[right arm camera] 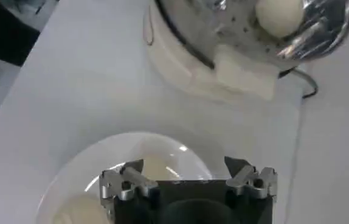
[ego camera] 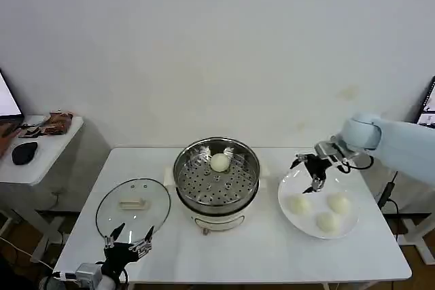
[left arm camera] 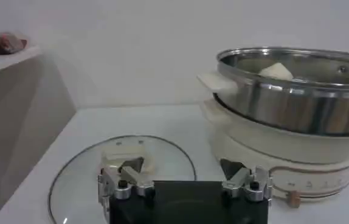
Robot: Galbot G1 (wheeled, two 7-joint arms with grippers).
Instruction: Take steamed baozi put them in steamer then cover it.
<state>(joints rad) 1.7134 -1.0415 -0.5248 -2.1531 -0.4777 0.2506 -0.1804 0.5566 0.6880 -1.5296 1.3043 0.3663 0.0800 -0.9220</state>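
Glass cover [ego camera: 133, 206] lay flat on the white table [ego camera: 272, 249] at the robot's left, handle up, well clear of the steamer [ego camera: 217, 172]. My read: it was parked there so the basket stayed open for loading and the left arm could reach it later. Left gripper [ego camera: 127, 242] sat at the table's near edge just beside the cover's rim, fingers spread wide, holding nothing; the left wrist view had it [left arm camera: 183, 180] well above the cover [left arm camera: 77, 182], handle just past the fingertips. Looked like a waiting arm, not a grasp in progress. Centre: the steel steamer sat on its white pot base with one baozi [ego camera: 219, 162] already on the perforated floor, toward the back, which left the front holes free for the rest. Lid was off, so covering was not yet done. Right: white plate [ego camera: 292, 219] carried the three other baozi [ego camera: 300, 204], [ego camera: 338, 203], [ego camera: 327, 221] in a loose cluster, apart from each other. Right gripper [ego camera: 315, 172] hung above the plate's far-left rim, between steamer and buns, jaws wide open and empty; right wrist view showed it [right arm camera: 186, 176] looking down on the plate with a bun [right arm camera: 156, 165] below the fingers and the steamer [right arm camera: 247, 36] beyond. Judgement: one of four loaded, next pick likely the nearest bun. It needs a soft, centred squeeze; dough dents easily.
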